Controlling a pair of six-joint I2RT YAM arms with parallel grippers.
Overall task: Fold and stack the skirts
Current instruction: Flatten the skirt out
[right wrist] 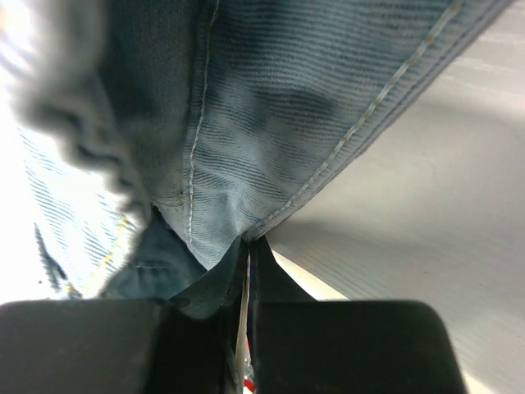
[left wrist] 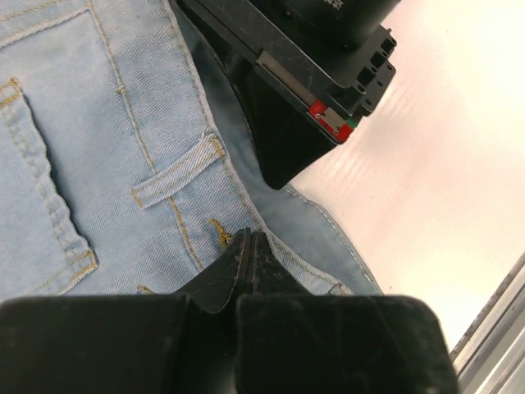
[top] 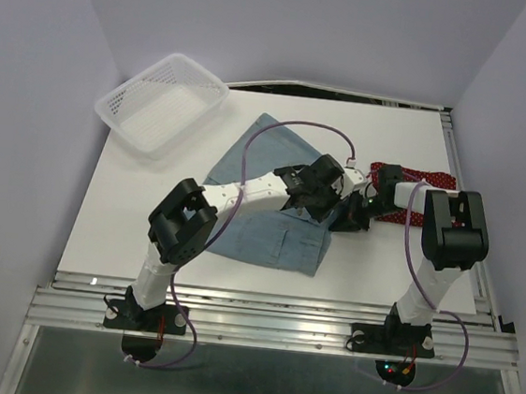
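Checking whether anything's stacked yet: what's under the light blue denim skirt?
Only the white table shows around the light blue denim skirt. The dark red dotted skirt lies beside it. The left arm and right arm cover their near edges, so any overlap is hidden.

We are two arms, left arm (top: 244,193) and right arm (top: 419,293), built of white tubular links and blocky black joint housings. A thin purple cable (top: 250,144) trails behind each gripper. Our left gripper (left wrist: 248,240) and right gripper (right wrist: 248,246) have matte black wedge fingers; behind the right one's fingers sits a small red-and-green mark (left wrist: 330,121).
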